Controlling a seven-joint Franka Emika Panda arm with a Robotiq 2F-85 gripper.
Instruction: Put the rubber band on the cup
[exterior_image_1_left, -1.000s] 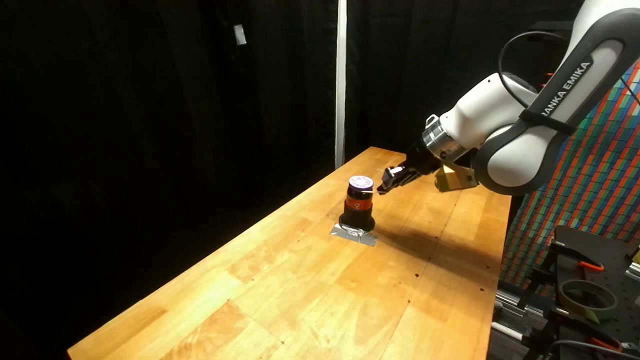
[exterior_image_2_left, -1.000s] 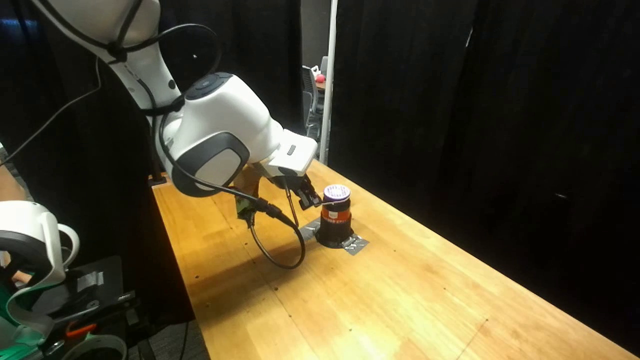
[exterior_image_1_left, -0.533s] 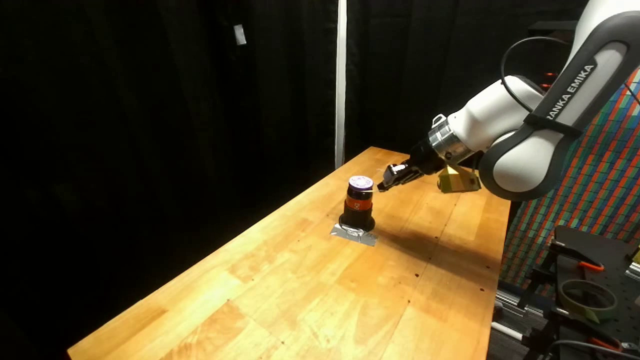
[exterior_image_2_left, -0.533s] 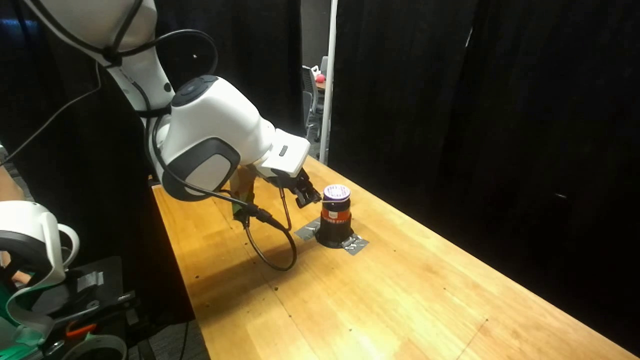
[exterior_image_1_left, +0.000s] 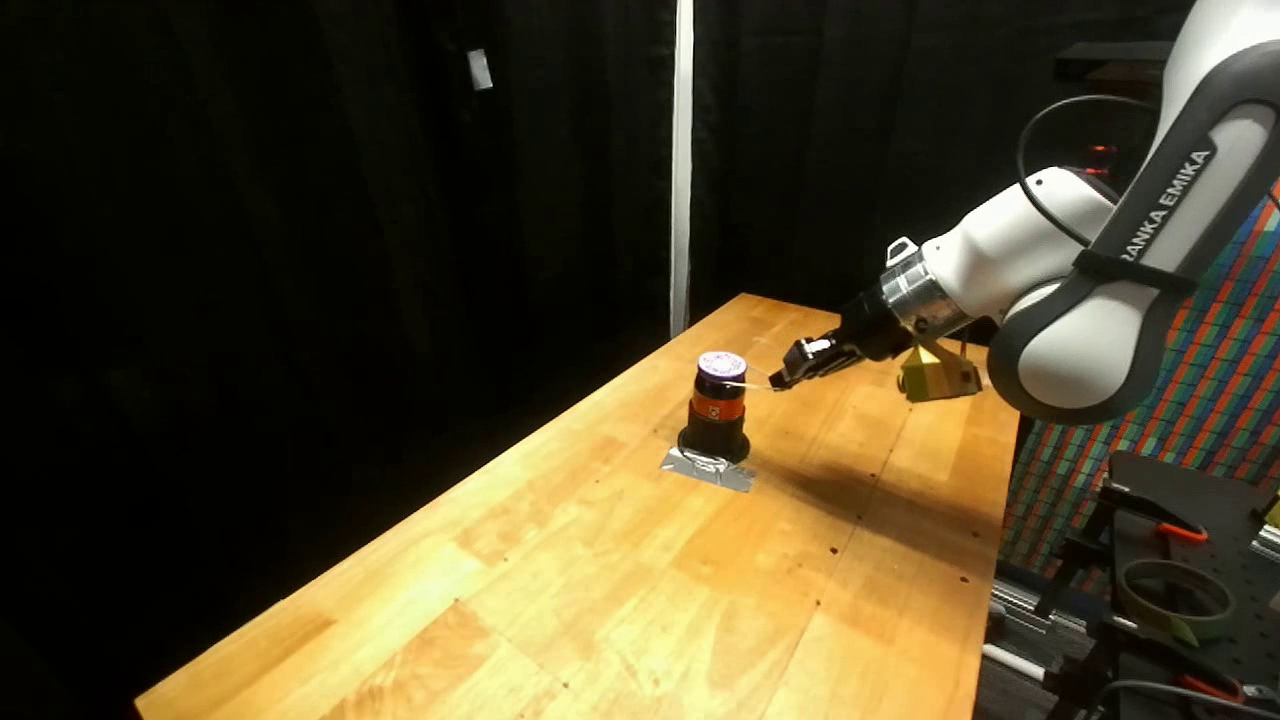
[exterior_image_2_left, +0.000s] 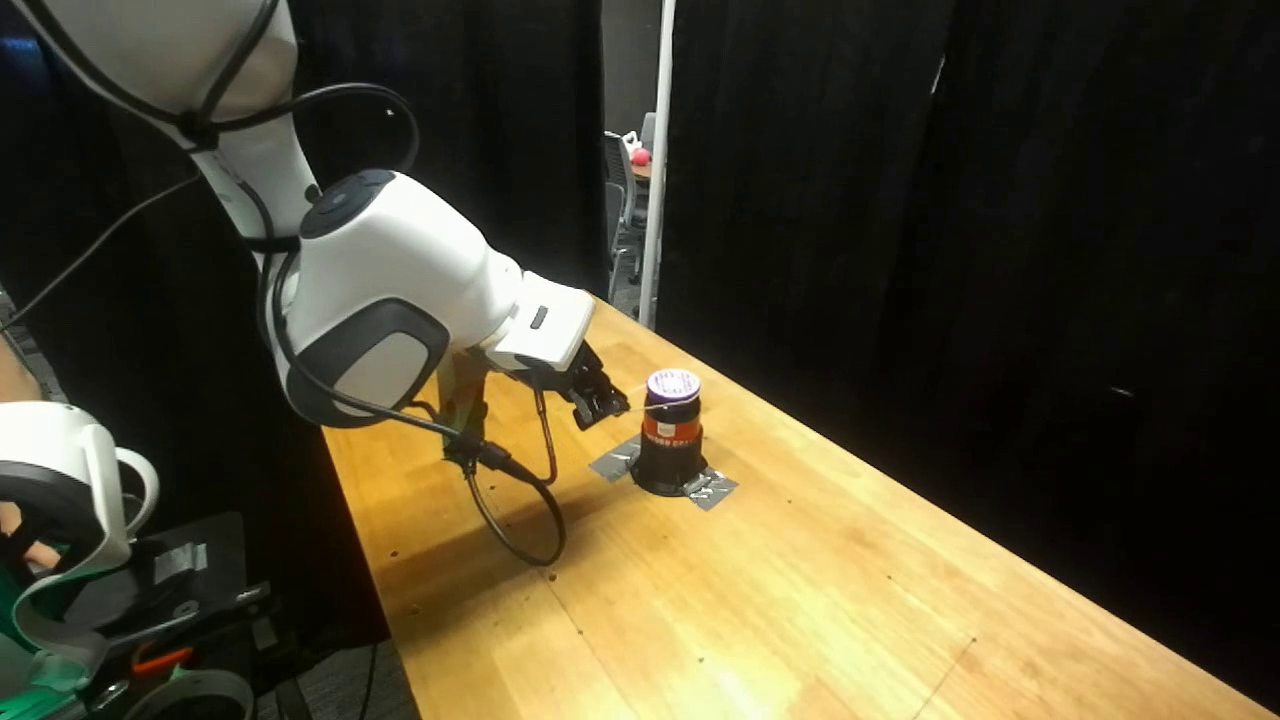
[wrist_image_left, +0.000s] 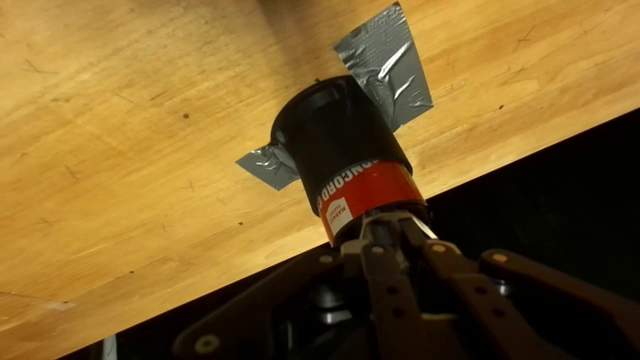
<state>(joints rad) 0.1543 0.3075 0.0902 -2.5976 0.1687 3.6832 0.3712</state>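
Against half a second earlier: the gripper (exterior_image_1_left: 781, 381) sits farther back from the jar (exterior_image_1_left: 718, 402) in both exterior views, and the arm (exterior_image_1_left: 1010, 235) with it; the gap is wider, and a longer stretch of rubber band (exterior_image_1_left: 753, 386) shows across it as a thin, pale, straight line. The jar, which is the task's cup, has not shifted: upright on the wooden table (exterior_image_1_left: 600, 600), its lower part inside a black holder (exterior_image_2_left: 668, 465) with grey duct tape (wrist_image_left: 397, 65) at the foot on two sides. Label (wrist_image_left: 377, 185) orange-red, "CONCORD" legible in the wrist view; lid (exterior_image_2_left: 673, 384) purple and white. Fingers (wrist_image_left: 392, 277) pressed together, pinching the near end of the band; its other end passes around the jar near the lower edge of the lid, so the loop spans jar and gripper. Hard to read: a second, fainter strand just above the first in an exterior view. Whether the band touches lid or neck, cannot tell; its run along the jar's far side is hidden. In the wrist view the fingers cover the lid and upper jar, and their tips are dim and blurred; the band cannot be picked out with certainty there. Upper arm runs out of frame in both exterior views. A white, curved object (exterior_image_2_left: 60, 425) is cut off at the left edge in an exterior view; identity unclear.
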